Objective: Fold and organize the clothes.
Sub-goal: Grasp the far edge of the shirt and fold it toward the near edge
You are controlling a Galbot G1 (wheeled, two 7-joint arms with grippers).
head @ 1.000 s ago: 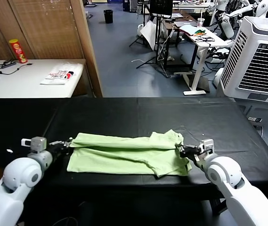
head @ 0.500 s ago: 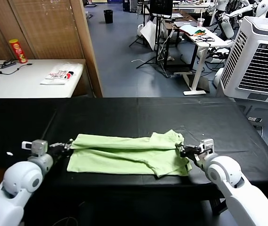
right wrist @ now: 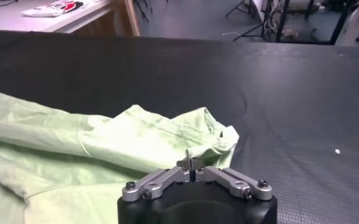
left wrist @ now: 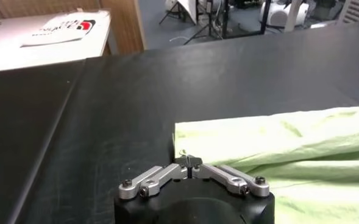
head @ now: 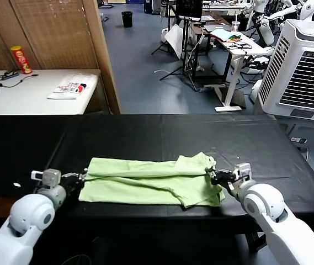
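Though it carries no readable label, the shirt (head: 151, 182) lies folded lengthwise

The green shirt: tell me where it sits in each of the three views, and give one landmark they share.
Head view: green shirt lies folded lengthwise across the near part of the black table, between both grippers.
Left wrist view: its end fills the lower right.
Right wrist view: its bunched end fills the lower left.
Shared landmark: white packaged item on the side table.

One shirt (head: 151, 182), one table (head: 267, 143), two tools.
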